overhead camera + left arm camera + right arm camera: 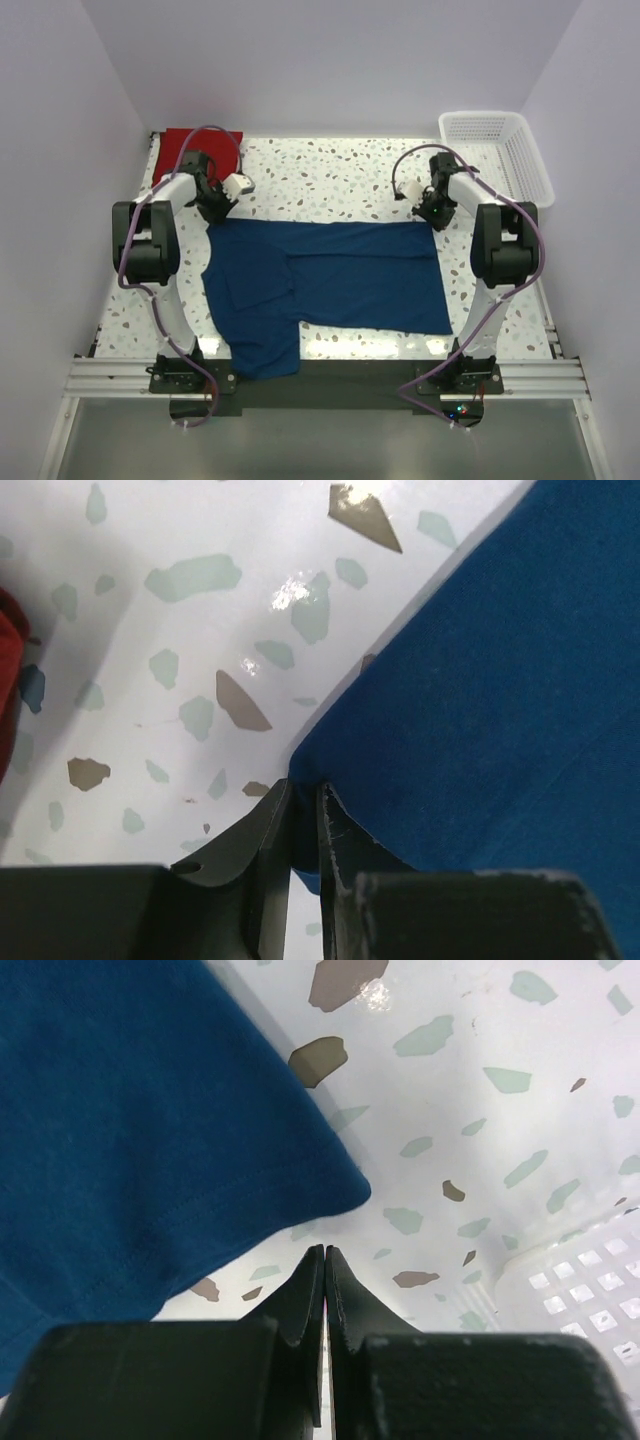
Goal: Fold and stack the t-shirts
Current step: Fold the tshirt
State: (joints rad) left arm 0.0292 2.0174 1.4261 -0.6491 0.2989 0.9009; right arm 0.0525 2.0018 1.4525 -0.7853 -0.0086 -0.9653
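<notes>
Navy shirt (340, 275) lies spread flat across the middle of the speckled table (330, 180), one sleeve hanging toward the near edge. Both arms are reaching to its far edge, one at each corner.

Around it: the red shirt (195, 148) lies folded beyond the navy shirt's far left corner, just behind the left arm. The white basket (495, 150) stands beyond the far right corner, past the right arm, apart from the cloth. Nothing lies on top of the navy shirt.

Left gripper (305, 785): down at the far left corner, and the wrist view shows the jaws drawn nearly together with that blue corner tucked between them, so it is pinching the cloth. A sliver of red shows at that view's left edge.

Right gripper (323, 1250): jaws pressed flat together, holding nothing. Its wrist view shows the hemmed far right corner lying just ahead of the fingertips and to one side, not between them, with the basket's lattice low on the other side.

From above, the arms hide both grips; only the wrist cameras tell them apart.
</notes>
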